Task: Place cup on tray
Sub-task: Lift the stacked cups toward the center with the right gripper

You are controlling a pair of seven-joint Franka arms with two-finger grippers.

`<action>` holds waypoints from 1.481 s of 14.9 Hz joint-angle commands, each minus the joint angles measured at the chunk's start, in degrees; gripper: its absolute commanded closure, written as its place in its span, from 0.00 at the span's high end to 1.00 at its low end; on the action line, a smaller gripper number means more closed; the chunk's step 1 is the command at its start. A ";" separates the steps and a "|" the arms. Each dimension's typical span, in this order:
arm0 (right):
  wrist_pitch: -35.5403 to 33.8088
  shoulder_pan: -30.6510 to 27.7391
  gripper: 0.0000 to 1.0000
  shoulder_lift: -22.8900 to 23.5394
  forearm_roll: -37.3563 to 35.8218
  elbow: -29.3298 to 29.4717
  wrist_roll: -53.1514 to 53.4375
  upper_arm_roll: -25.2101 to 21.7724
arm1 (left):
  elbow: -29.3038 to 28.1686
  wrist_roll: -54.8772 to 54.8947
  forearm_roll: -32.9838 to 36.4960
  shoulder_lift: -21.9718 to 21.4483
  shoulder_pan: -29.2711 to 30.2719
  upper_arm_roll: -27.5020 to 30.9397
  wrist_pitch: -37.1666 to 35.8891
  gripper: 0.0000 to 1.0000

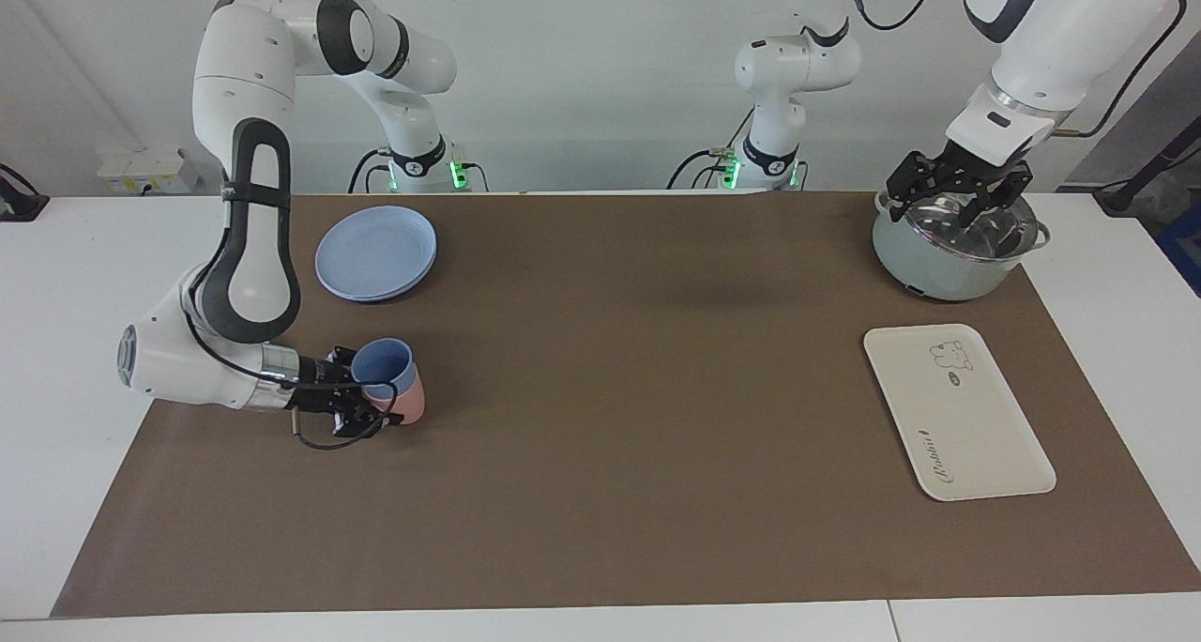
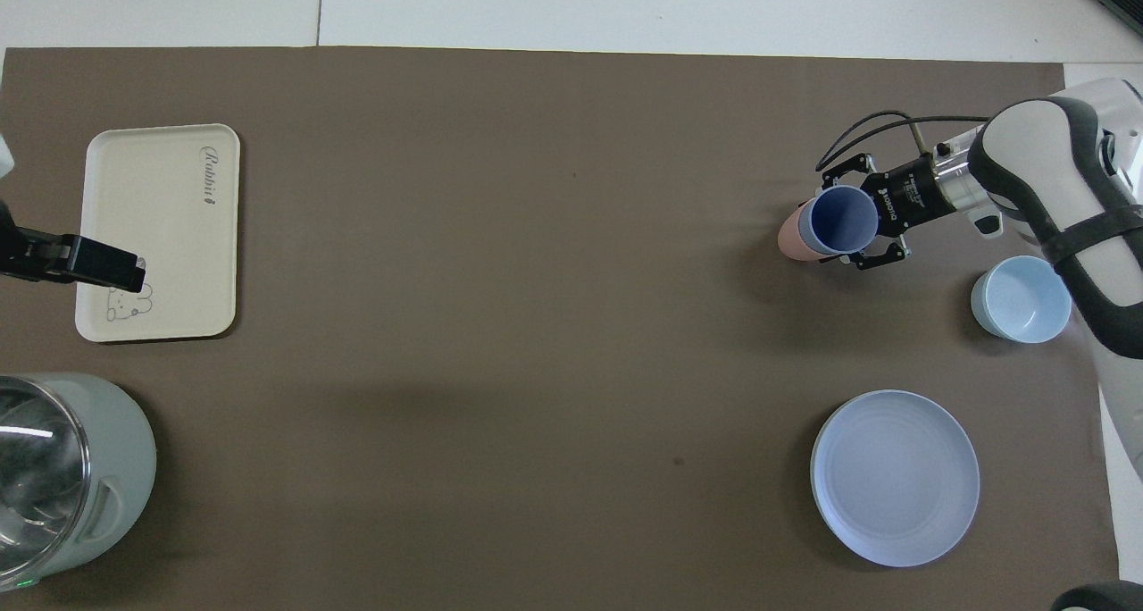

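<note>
The periwinkle-blue cup [image 1: 383,364] is at the right arm's end of the table, tilted, with its mouth showing in both views [image 2: 841,220]. My right gripper [image 1: 373,389] is low and tilted, with a finger on each side of the cup, shut on it. The blue cup sits stacked inside a pink one, partly hiding it. The cream tray [image 1: 957,412] with the bear drawing lies flat at the left arm's end [image 2: 161,231], with nothing on it. My left gripper [image 1: 957,196] waits open above the tray.
A round blue plate [image 1: 375,252] lies nearer to the robots than the cups. A light-blue bowl [image 2: 1021,298] stands beside the right arm's wrist. A pale green pot [image 1: 957,248] with a steel inside stands nearer to the robots than the tray.
</note>
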 commanded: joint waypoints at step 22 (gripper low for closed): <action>11.59 27.53 0.00 -16.95 -3.63 -3.21 41.67 0.27 | -4.26 -29.94 -2.91 -2.37 -13.21 -1.46 7.15 1.00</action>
